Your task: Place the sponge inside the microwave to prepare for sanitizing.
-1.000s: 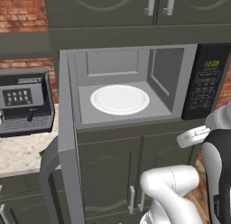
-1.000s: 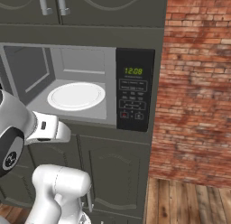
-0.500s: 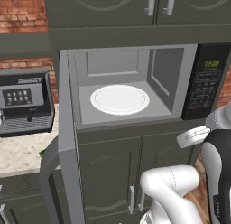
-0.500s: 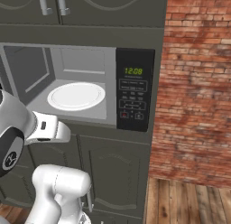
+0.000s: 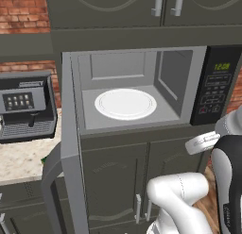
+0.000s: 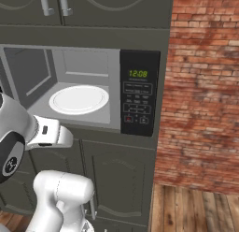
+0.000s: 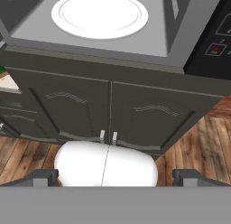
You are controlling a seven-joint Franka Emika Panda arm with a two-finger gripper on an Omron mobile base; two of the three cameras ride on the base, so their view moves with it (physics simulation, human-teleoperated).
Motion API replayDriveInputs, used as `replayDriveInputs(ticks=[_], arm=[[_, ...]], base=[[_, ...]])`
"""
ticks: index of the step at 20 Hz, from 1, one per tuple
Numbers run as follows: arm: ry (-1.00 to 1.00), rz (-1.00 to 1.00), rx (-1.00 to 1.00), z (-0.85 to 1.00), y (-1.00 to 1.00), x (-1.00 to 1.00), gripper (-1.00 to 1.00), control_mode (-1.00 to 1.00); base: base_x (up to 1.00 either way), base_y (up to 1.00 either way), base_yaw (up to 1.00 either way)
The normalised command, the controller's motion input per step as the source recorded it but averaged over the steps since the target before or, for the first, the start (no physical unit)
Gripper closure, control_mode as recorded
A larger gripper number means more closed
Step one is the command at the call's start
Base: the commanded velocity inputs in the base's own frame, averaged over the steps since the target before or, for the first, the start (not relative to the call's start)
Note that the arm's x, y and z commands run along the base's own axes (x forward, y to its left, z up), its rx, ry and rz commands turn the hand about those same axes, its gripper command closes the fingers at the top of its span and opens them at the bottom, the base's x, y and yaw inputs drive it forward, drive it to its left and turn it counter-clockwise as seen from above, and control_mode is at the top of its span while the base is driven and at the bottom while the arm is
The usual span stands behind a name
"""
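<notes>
Wide open at the front of the microwave [image 5: 137, 63], with the cavity bare above the white round plate [image 5: 125, 104] on its floor. Blocked on the left by the door [image 5: 71, 148], swung out toward the camera, and by the coffee machine [image 5: 26, 105] on the counter [image 5: 23, 160] beyond it. Walled off on the right by the keypad panel [image 6: 139, 93]

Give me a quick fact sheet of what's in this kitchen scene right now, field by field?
microwave: built into dark cabinets, door swung open to the left
plate: white, round, lying inside the microwave, nothing on it
keypad panel: black, green digits lit
coffee machine: grey, on the counter left of the microwave
gripper: open, holding nothing, low in front of the lower cabinet doors
</notes>
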Motion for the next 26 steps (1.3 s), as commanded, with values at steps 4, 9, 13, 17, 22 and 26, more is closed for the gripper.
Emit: replayDriveInputs(ticks=[4, 9, 13, 17, 22, 26], arm=[[0.0, 0.0, 0.0, 0.0, 0.0, 0.0, -1.0, -1.0], [0.0, 0.0, 0.0, 0.0, 0.0, 0.0, -1.0, 1.0], [0.0, 0.0, 0.0, 0.0, 0.0, 0.0, -1.0, 1.0], [0.0, 0.0, 0.0, 0.0, 0.0, 0.0, -1.0, 1.0], [0.0, 0.0, 0.0, 0.0, 0.0, 0.0, -1.0, 1.0], [0.0, 0.0, 0.0, 0.0, 0.0, 0.0, -1.0, 1.0]], base=[[0.0, 0.0, 0.0], [0.0, 0.0, 0.0], [0.0, 0.0, 0.0], [0.0, 0.0, 0.0], [-0.02, 0.0, 0.0], [-0.36, -0.04, 0.01]])
